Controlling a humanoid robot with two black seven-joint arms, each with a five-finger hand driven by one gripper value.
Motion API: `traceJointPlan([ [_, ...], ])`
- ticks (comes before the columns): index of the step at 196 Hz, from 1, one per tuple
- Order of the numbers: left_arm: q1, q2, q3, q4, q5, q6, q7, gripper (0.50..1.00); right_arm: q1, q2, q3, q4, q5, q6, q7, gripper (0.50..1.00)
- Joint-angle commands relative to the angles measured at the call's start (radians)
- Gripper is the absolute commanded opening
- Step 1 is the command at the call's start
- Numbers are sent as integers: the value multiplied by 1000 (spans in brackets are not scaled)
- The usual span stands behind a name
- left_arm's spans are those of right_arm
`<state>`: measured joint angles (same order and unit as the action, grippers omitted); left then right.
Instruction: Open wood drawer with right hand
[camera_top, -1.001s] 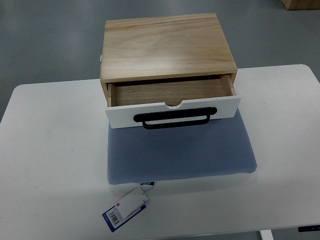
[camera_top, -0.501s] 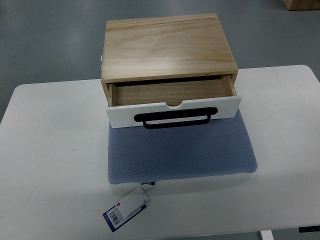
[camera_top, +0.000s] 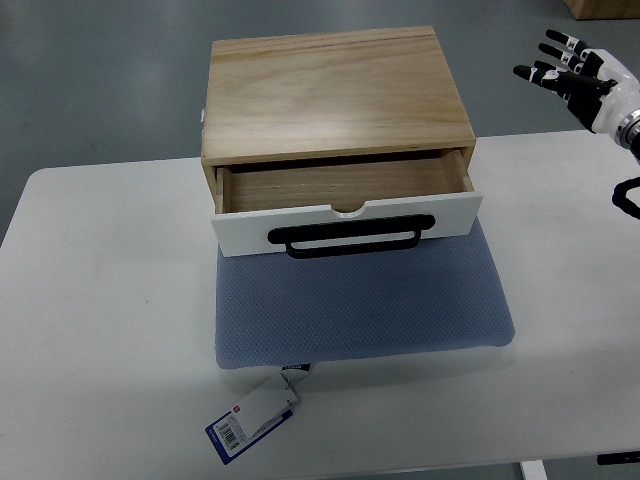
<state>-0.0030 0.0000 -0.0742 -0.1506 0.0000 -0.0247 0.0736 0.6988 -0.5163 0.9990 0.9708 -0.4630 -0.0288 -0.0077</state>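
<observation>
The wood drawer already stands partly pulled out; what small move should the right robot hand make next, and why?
Probably bring the right robot hand down and leftward toward the black handle. The hand is high at the right edge, fingers spread, holding nothing and far from the wood drawer, which is only partly out of its box. Pulling further needs a grip on that handle first.

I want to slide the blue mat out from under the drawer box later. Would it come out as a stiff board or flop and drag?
The blue mat looks like soft padded fabric with rounded edges, so it would probably flex. Its textured weave may grip the white table. The wooden drawer box seems to rest on its far edge, so pulling might drag the box.
</observation>
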Motion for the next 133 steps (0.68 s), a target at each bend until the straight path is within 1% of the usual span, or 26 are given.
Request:
traceJointPlan([
  [1, 0, 0, 1, 0, 0, 0, 0, 1000, -33, 42, 55, -40, -31, 21, 0, 928],
  [13, 0, 0, -1, 0, 0, 0, 0, 1000, -35, 45, 58, -43, -33, 24, 0, 928],
  [14, 0, 0, 1, 0, 0, 0, 0, 1000, -45, 62, 67, -61, -34, 35, 0, 928],
  [31, 0, 0, 1, 0, 0, 0, 0, 1000, -59, 82, 96, -86, -34, 38, 0, 928],
  [63, 0, 0, -1, 0, 0, 0, 0, 1000, -96, 124, 147, -95, -60, 40, 2, 930],
  [133, 0, 0, -1, 0, 0, 0, 0, 1000, -122, 139, 150, -99, -45, 32, 3, 932],
])
